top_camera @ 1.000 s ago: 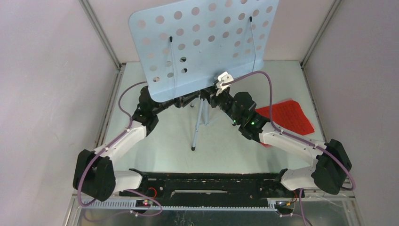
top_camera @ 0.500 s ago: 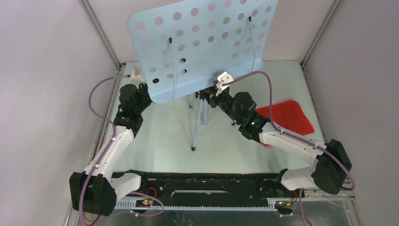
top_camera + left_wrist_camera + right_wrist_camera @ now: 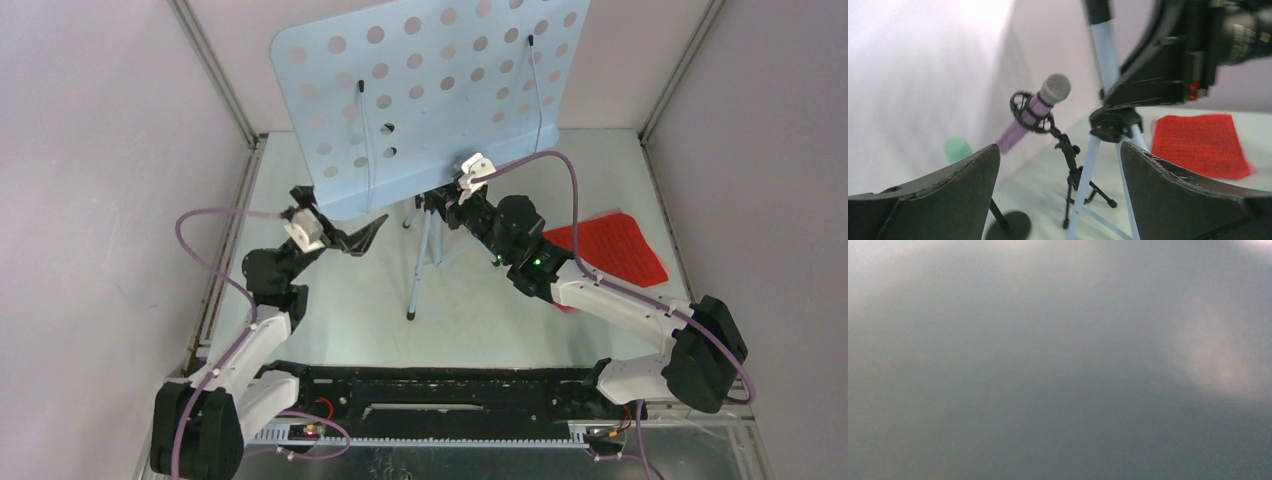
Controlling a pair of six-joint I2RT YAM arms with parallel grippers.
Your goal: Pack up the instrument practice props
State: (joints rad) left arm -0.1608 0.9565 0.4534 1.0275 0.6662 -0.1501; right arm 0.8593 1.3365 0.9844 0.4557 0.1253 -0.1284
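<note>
The pale blue perforated music desk (image 3: 430, 100) stands tilted on the blue-grey tripod (image 3: 425, 255). My right gripper (image 3: 442, 205) reaches under the desk's lower edge and is shut on the tripod's pole (image 3: 1104, 55) just above its hub; its own camera shows only grey blur. My left gripper (image 3: 345, 232) hangs open and holds nothing, left of the tripod (image 3: 1088, 175). Beyond its fingers (image 3: 948, 190), a glittery purple microphone (image 3: 1033, 112) sits in a black mic mount (image 3: 1073, 170). A mint microphone (image 3: 957, 148) shows behind the left finger. A red cloth lies flat at the right.
Pale walls close in on the left, right and back. A second black stand with a round base (image 3: 1008, 225) sits near the back wall. The black rail (image 3: 440, 390) with both arm bases runs along the near edge.
My left gripper opened wide and drew back from the desk's lower edge, swinging left and then toward the near side. The right arm, desk and tripod stayed in place.
</note>
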